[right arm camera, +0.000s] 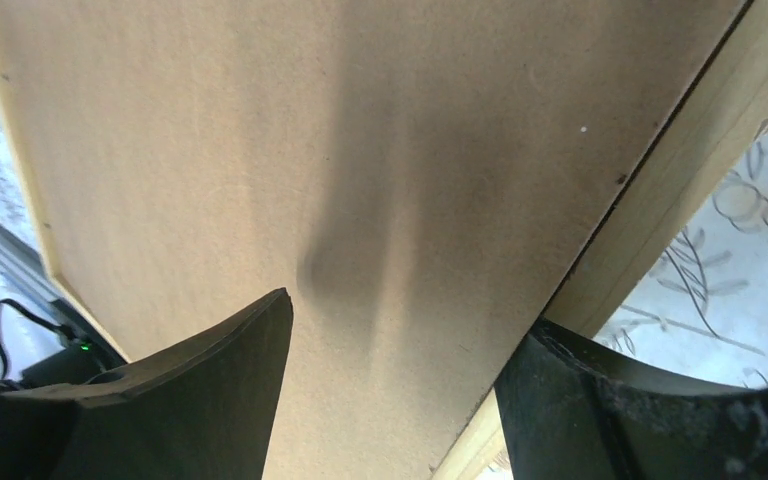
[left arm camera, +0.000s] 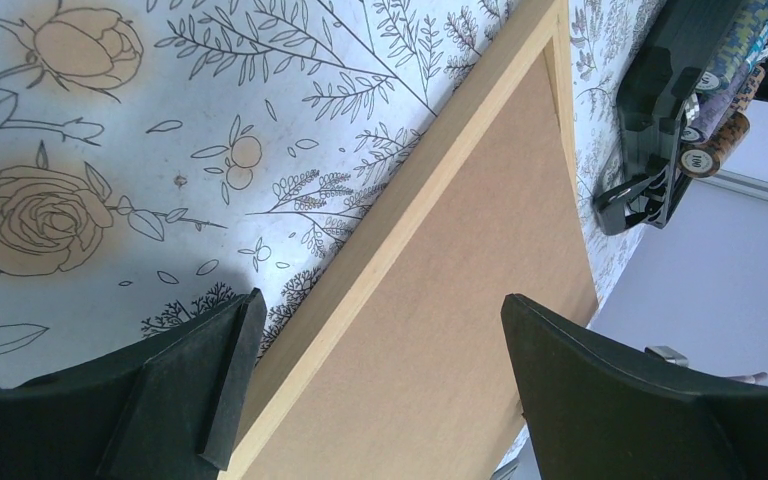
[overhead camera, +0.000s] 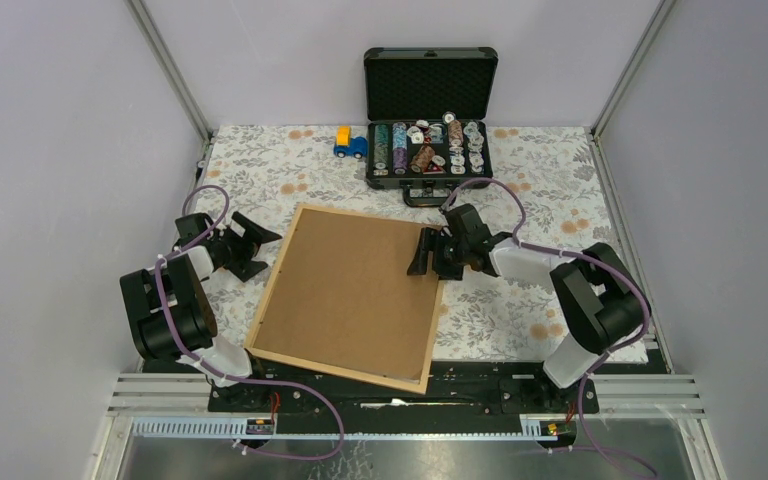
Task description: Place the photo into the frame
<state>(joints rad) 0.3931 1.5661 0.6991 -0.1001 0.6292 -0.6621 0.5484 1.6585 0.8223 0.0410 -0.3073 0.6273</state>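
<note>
Right jaws hang open and empty over the right edge of the frame (overhead camera: 274, 288), left jaws gape empty just beside its left edge; we judge the right nearer.

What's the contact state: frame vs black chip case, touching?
Apart. Top view shows floral cloth between the far edge of the frame and the black chip case; left wrist view shows the same gap.
</note>
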